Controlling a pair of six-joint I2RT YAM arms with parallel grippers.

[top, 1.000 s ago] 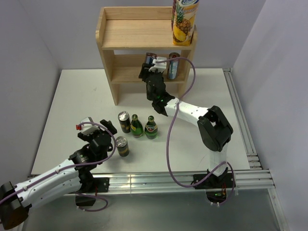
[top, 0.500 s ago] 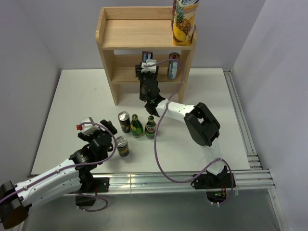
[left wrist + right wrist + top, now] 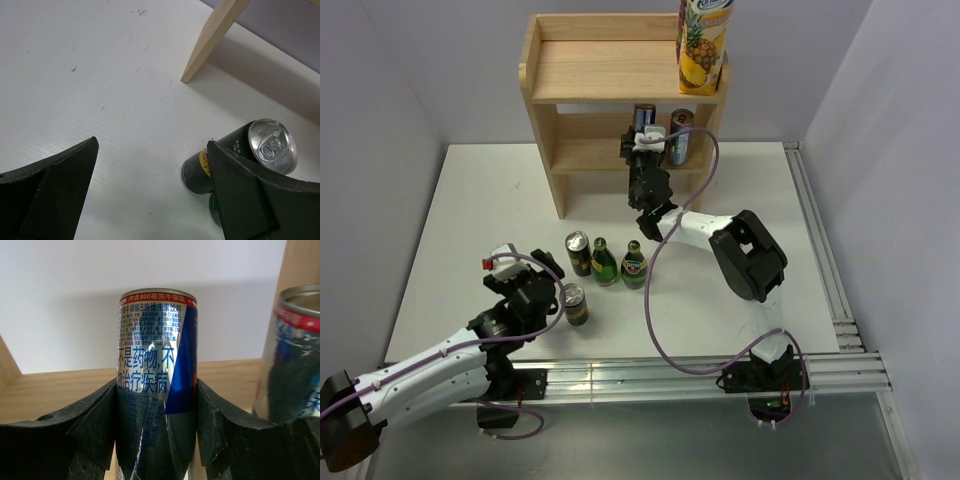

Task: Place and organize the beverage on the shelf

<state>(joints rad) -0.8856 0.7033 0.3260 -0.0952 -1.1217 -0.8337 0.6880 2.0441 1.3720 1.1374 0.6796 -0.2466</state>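
Note:
The wooden shelf stands at the back of the table. My right gripper reaches into its lower tier and is shut on a silver and blue can. In the right wrist view that can stands upright between my fingers, above the lower board. A second, similar can stands just to its right, also in the top view. My left gripper is open and empty beside a black can. The left wrist view shows another black can by my right finger.
A pineapple juice carton stands on the shelf's top board at the right. A black can and two green bottles stand in a row on the table. A shelf leg shows in the left wrist view.
My right gripper has moved the silver and blue can to the right inside the lower tier, closer to the second can. My left gripper has stayed in place near the black can.

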